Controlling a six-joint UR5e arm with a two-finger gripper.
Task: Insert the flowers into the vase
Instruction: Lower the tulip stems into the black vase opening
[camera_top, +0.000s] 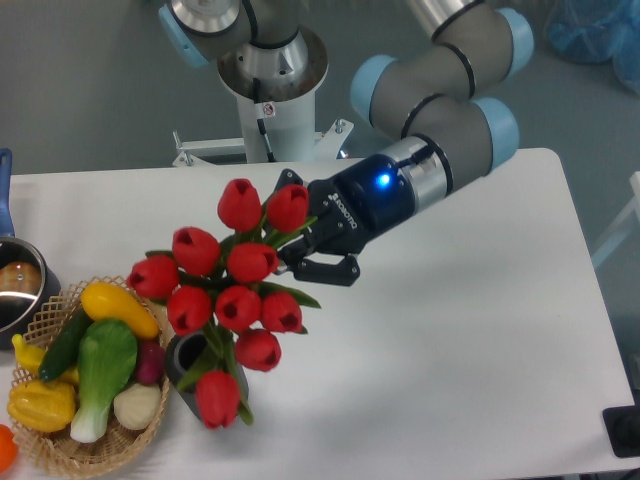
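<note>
Red tulip bunch (225, 290) held tilted above the table's left part, heads fanned toward the camera, lowest head (216, 398) hanging in front of the vase. Dark grey ribbed vase (183, 361) stands upright beneath the bunch, mostly hidden by blooms and leaves; whether any leaf enters the mouth cannot be told. Gripper (300, 243) clamped on the bunch at its upper right, fingers closed among stems. Wicker basket (125, 435) of vegetables just left of vase. White table (460, 350).
</note>
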